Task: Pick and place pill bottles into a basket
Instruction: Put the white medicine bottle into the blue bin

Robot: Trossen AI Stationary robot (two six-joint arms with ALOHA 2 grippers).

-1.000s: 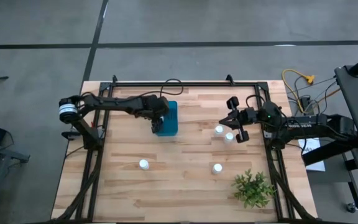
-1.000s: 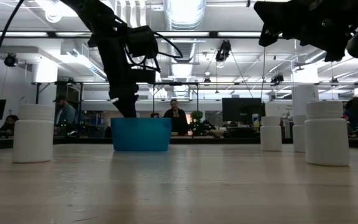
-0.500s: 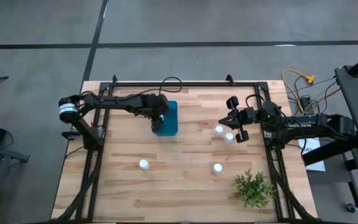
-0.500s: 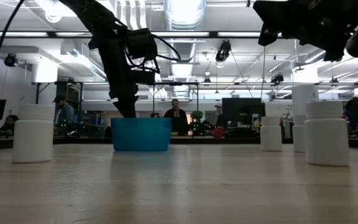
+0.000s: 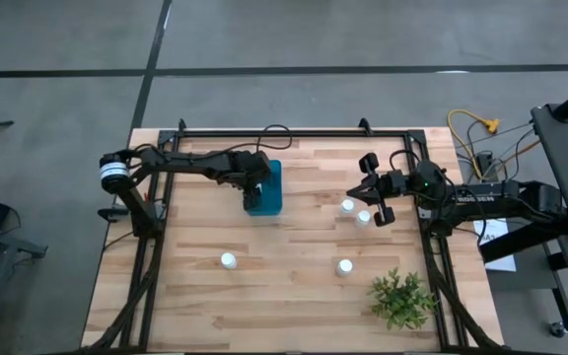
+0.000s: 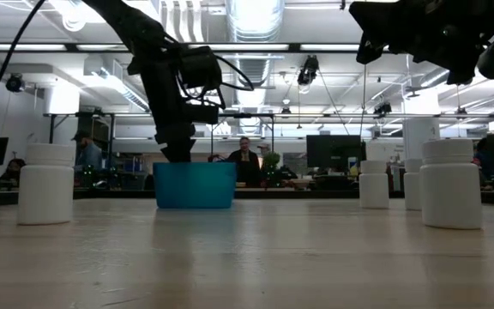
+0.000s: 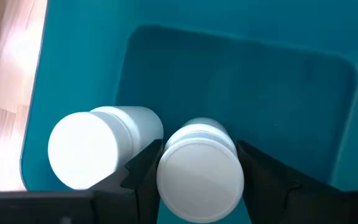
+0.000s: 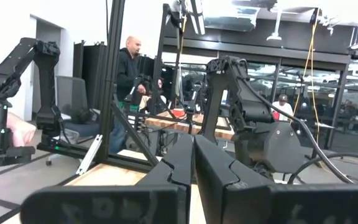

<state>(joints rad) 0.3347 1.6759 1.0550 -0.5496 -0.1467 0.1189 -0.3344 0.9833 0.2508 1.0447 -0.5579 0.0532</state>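
The blue basket (image 5: 269,187) stands at the table's far middle, also seen in the low view (image 6: 195,184). My left gripper (image 5: 253,193) reaches down into it, shut on a white pill bottle (image 7: 199,171). A second pill bottle (image 7: 98,146) lies on the basket floor (image 7: 241,81) just beside the held one. Several more pill bottles stand on the table: (image 5: 228,260), (image 5: 344,266), (image 5: 347,206), (image 5: 364,217). My right gripper (image 5: 371,187) is shut and raised at the table's right, holding nothing (image 8: 193,140). My left gripper pinches the pill bottle's body just below the cap (image 7: 197,180) between its two fingers (image 7: 143,174), one on each side. The fingers come steeply from above, pointing down into the basket. The bottle stays upright; whether its base rests on the basket floor is hidden.
A green leafy plant (image 5: 402,298) sits at the near right corner. Black frame rails (image 5: 294,133) run along the table's edges. The wood between the loose bottles is bare. People show in the room beyond the table.
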